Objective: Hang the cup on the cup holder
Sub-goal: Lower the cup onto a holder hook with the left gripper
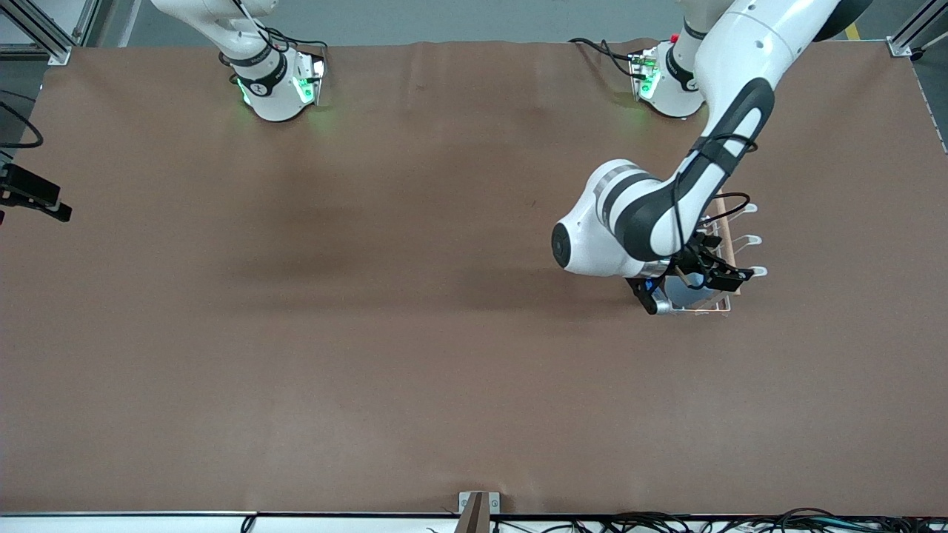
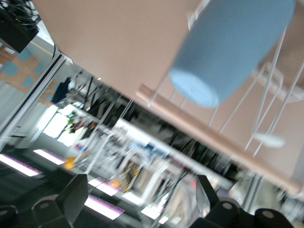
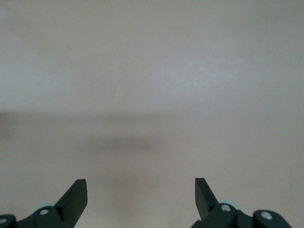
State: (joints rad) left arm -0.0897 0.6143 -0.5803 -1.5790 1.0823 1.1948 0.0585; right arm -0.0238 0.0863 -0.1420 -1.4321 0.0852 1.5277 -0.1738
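Observation:
The light-blue cup [image 2: 232, 47] sits tilted on the white wire cup holder [image 2: 268, 90], its closed bottom toward the left wrist camera; what carries it is hidden. The wooden dowel [image 2: 213, 142] runs just below it. My left gripper [image 2: 142, 194] is open and empty, a short way back from the cup. In the front view the left gripper [image 1: 692, 285] is over the cup holder [image 1: 749, 240] at the left arm's end of the table, with a bit of the cup [image 1: 696, 297] showing under it. My right gripper [image 3: 141, 194] is open and empty over bare table, waiting.
A brown cover [image 1: 370, 296] spans the table. A small bracket [image 1: 478, 511] stands at the table edge nearest the front camera. The black device [image 1: 29, 194] above the right arm's end edge is my right gripper.

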